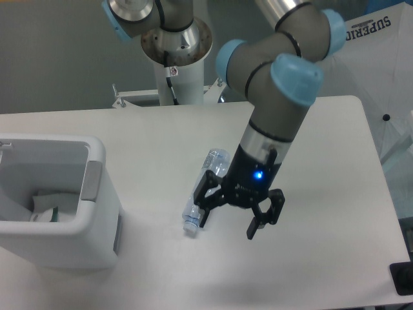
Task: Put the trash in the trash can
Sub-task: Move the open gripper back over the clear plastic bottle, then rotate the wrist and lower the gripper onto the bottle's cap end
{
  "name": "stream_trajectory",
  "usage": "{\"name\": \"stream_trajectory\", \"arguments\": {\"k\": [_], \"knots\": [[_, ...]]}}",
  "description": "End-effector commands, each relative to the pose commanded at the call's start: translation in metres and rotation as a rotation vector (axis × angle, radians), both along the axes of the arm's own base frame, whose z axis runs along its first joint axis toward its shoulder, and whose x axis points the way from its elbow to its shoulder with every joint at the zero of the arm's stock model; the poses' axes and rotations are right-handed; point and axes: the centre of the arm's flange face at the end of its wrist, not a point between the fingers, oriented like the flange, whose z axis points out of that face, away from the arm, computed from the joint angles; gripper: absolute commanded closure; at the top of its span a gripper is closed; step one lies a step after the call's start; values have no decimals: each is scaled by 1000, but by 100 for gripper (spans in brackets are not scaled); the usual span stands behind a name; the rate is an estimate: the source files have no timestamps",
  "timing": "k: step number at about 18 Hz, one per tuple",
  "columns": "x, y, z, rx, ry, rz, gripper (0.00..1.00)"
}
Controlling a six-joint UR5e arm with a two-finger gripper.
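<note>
At the near left stands the white trash can (97,213), its grey side panel facing right. Inside it, low against the left wall, lies a white-and-clear plastic packet (44,208). To the right of the bin, near the middle of the white table (322,258), the gripper (229,223) hangs with its two black fingers spread wide and nothing between them. Its left finger (204,215) is just beside the near end of the clear bluish plastic bottle (205,188), while the right finger sits well clear over bare tabletop; whether the left finger touches the bottle cannot be told. The bottle lies on its side, cap end nearest and pointing slightly left, its middle partly behind the left finger; on the gripper body a blue light glows. Farther back rises the arm's base column (175,71), and at the far right a white canopy (361,58) printed SUPERIOR.
</note>
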Motion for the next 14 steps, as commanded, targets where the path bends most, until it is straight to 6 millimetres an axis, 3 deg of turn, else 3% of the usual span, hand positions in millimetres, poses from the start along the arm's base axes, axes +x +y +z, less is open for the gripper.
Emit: {"name": "stream_trajectory", "arguments": {"k": [3,7,12,14], "knots": [[16,15,-28,-119,19,-62,0],[22,16,-54,-274,-13,-139,0],[27,47,-74,-417,-20,-193,0],[29,48,-88,-474,-66,-208,0]]}}
